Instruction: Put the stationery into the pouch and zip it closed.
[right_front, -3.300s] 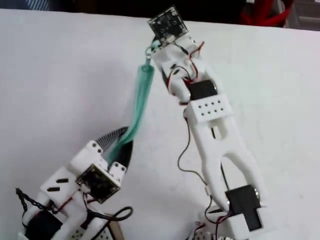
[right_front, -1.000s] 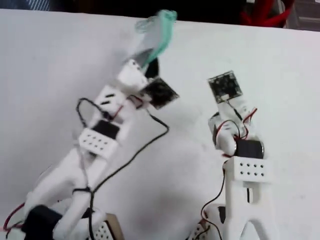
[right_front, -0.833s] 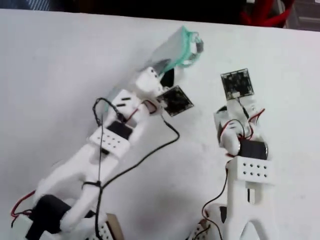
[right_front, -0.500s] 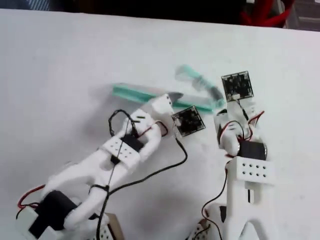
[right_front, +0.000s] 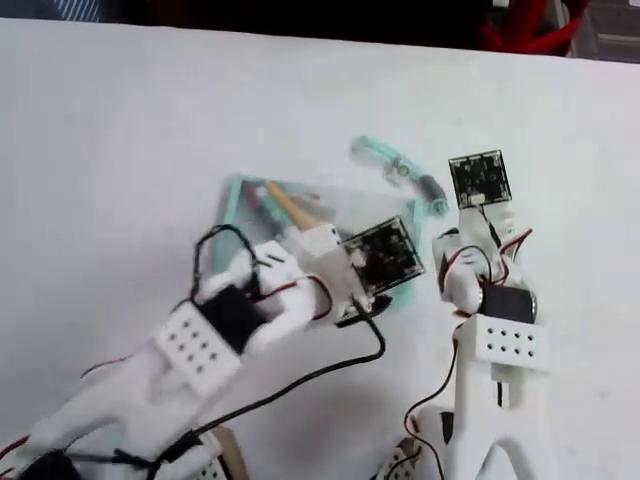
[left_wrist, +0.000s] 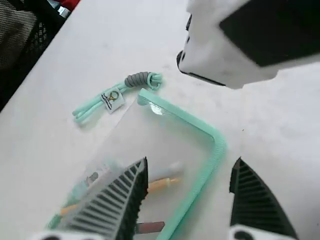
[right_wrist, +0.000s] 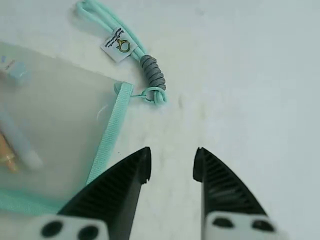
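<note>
The clear pouch (right_front: 340, 212) with mint-green edging lies flat on the white table, with an orange pencil (right_front: 287, 205) and other stationery inside it. Its mint cord (right_front: 395, 168) trails from a corner toward the right arm (right_front: 500, 340). The left arm (right_front: 230, 320) reaches over the pouch's near edge. My left gripper (left_wrist: 190, 165) hangs open over the pouch (left_wrist: 165, 145), straddling its green border, with the cord (left_wrist: 115, 97) beyond. My right gripper (right_wrist: 172, 152) is open over bare table beside the pouch corner (right_wrist: 60, 115) and the cord (right_wrist: 125, 47).
The two arms stand close together, the right arm's housing (left_wrist: 240, 40) just past the pouch corner. A dark strip and red objects (right_front: 530, 25) lie past the table's far edge. A small cardboard piece (right_front: 232, 455) sits at the near edge.
The left arm swung the pouch out of the air and laid it flat on the table, then let go of it. The right arm released the cord earlier and drew back.
</note>
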